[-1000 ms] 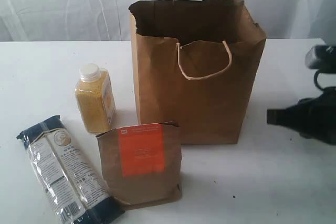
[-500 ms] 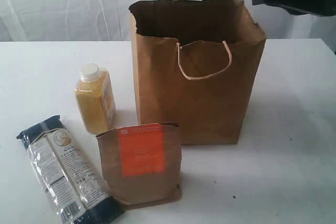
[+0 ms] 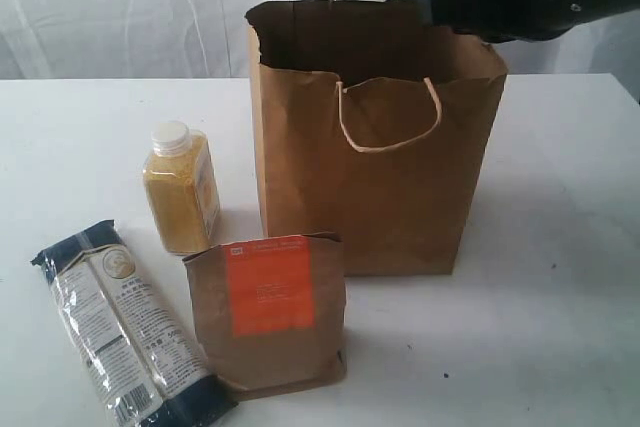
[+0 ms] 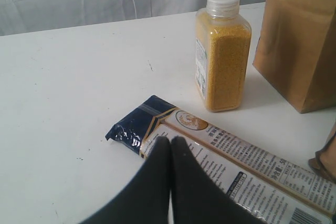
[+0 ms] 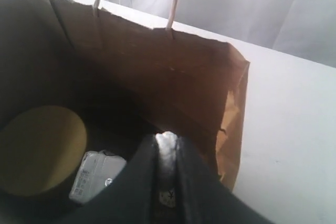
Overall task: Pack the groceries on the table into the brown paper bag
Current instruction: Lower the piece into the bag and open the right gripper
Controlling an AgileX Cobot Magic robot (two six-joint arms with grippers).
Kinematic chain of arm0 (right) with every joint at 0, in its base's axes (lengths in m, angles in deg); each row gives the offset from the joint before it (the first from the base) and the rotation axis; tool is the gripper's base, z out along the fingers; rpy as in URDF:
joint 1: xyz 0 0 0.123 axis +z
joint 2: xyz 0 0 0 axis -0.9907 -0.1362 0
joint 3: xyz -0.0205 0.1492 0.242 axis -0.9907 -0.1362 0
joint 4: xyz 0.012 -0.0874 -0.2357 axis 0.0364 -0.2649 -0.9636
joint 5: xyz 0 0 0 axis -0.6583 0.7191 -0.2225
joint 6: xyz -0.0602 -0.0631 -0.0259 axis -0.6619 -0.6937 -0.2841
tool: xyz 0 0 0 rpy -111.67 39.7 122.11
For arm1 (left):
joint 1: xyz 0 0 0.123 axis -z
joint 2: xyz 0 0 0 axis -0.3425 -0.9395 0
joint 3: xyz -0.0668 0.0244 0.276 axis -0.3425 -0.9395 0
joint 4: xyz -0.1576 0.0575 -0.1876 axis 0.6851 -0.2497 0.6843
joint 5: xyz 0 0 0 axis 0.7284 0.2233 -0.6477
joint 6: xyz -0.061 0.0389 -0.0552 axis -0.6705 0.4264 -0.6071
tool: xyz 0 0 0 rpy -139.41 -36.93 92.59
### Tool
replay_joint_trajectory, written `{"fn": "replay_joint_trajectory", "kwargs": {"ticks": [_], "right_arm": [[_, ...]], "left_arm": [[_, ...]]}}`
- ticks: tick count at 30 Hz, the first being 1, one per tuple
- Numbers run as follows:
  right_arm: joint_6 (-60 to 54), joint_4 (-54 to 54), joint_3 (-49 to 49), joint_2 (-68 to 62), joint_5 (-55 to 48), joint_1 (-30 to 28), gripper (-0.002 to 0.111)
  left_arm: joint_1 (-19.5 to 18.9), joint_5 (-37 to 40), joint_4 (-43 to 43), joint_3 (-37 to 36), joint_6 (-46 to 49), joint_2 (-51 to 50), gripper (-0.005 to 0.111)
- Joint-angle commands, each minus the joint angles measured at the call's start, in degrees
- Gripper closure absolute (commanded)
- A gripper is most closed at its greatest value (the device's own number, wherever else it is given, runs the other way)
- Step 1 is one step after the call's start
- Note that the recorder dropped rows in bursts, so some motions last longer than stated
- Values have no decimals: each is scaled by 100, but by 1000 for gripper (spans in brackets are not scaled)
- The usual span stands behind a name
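Observation:
The brown paper bag (image 3: 380,197) stands upright and open on the table (image 3: 560,277). My right gripper (image 3: 428,7) hangs over its right rim. In the right wrist view it (image 5: 167,140) is shut on a thin whitish item (image 5: 168,148) above the bag's inside (image 5: 157,77); I cannot tell which grocery this is. A gold-lidded jar (image 5: 42,148) and a small white packet (image 5: 97,174) lie in the bag. Outside stand the yellow-grain bottle (image 3: 182,192), the noodle packet (image 3: 125,332) and the brown pouch (image 3: 268,312). My left gripper (image 4: 170,142) is shut and empty short of the noodle packet (image 4: 247,166).
The bag's white cord handles (image 3: 390,122) hang at its front and rise at its back. A white curtain (image 3: 120,7) closes off the far side. Bare tabletop (image 4: 68,77) lies left of the bottle (image 4: 223,56).
My right arm has risen from the right of the bag to above its rim, then moved left over the opening. The groceries and the bag have not moved.

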Motion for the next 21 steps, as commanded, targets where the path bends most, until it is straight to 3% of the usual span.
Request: {"fn": "replay_joint_trajectory", "kwargs": {"ticks": [1,21], "right_arm": [[-57,0,169,-197,6,49,108],[-57,0,328,-752,105,229,106]], "left_arm": [[22,-4,23,-16,-8,28,107],[22,-4,23,-16,-8,28,107]]}}
